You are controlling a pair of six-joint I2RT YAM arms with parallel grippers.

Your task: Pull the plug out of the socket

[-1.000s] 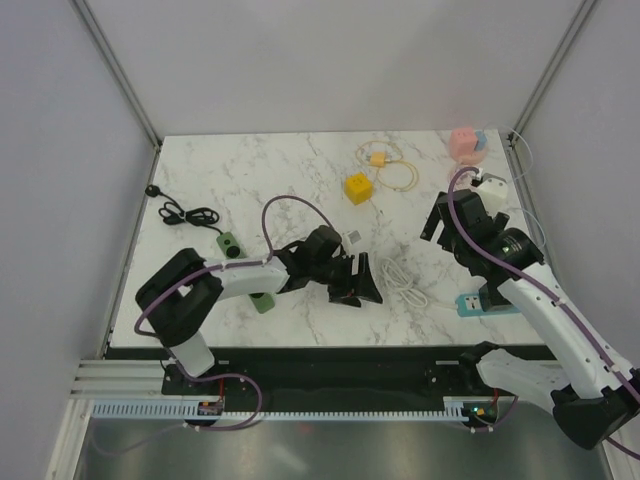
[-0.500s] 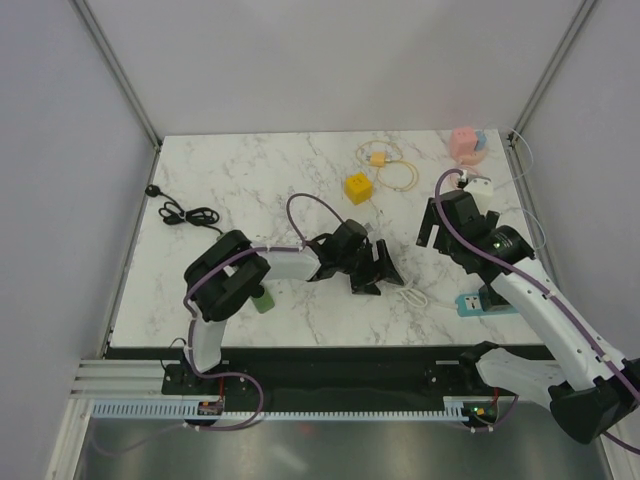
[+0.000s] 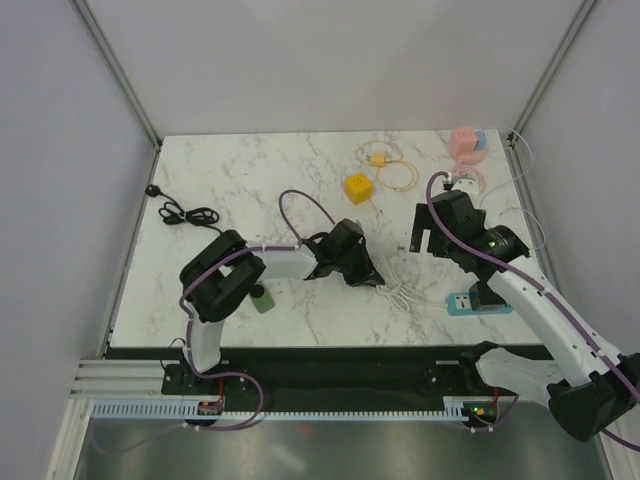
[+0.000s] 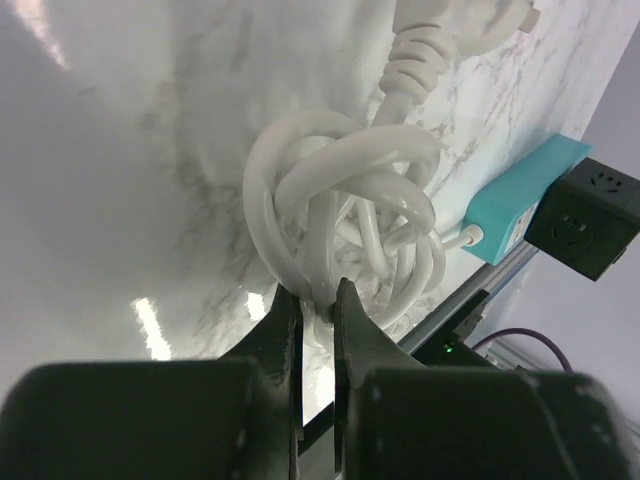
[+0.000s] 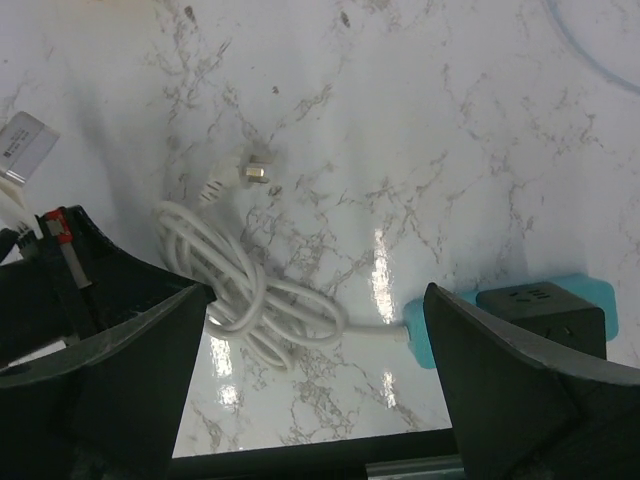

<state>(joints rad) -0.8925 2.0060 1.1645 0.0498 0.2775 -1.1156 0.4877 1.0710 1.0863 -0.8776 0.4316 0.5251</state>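
Coils of white cable (image 4: 345,200) are nipped in the clenched left tool (image 4: 318,292), probably so a tug draws in the teal socket (image 4: 510,205) at mid-right of the left wrist view. The right tool (image 5: 315,292) hangs released above the worktop (image 5: 450,120), perhaps to steady the socket.

The table (image 5: 420,120) has a polished, marble-patterned top, white with grey veins, glossy enough to throw bright glare spots. The white cable (image 4: 340,200) wears a smooth, shiny plastic sheath, with a ribbed collar (image 4: 408,62) moulded at one end. The socket strip (image 4: 515,205) is smooth teal plastic with a slight sheen; the black cube (image 4: 585,215) on it looks like matt plastic. The left gripper (image 4: 317,300) has fingers (image 4: 278,345) of dull black plastic. The frame posts (image 3: 115,70) are bare satin metal, the walls (image 3: 300,60) matt
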